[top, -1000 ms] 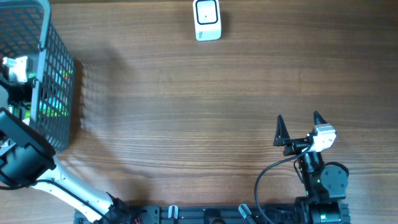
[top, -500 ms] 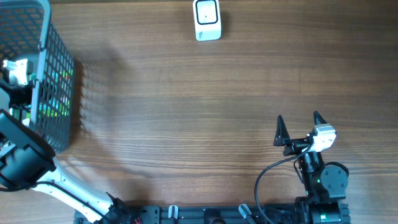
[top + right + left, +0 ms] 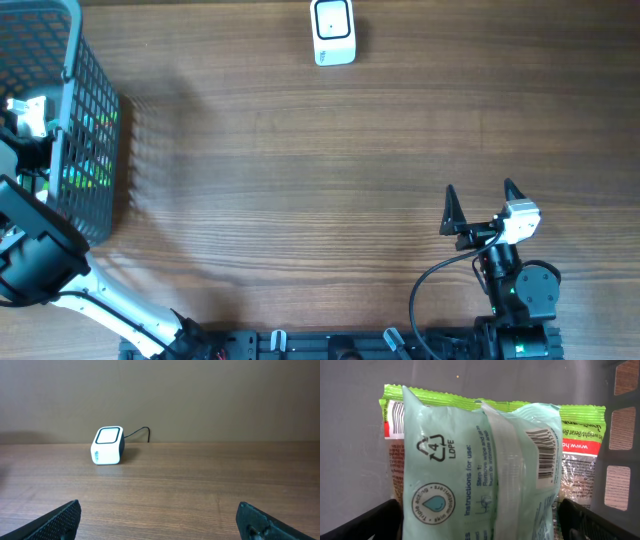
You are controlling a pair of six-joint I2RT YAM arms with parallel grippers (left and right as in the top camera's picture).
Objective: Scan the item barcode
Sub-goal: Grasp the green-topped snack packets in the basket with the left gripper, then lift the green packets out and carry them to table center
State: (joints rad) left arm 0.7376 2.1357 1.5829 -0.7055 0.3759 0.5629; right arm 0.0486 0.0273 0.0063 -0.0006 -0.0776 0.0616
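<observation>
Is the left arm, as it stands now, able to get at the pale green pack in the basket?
Probably yes. The left gripper is open inside the basket, a finger on each side of the pale green pack, and nothing covers it.

wipes pack: pale green, lying in the basket, barcode facing up
barcode scanner: white, sitting at the table's far edge

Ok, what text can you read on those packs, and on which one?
"4" and "LDPE": recycling mark on the mint pack.
"Instructions for use:" and "Step 1:": same pack.
Barcode digits: too small.
Green pack behind: "weight/Berat" and "www." readable.
Scanner: marks too small.
</observation>
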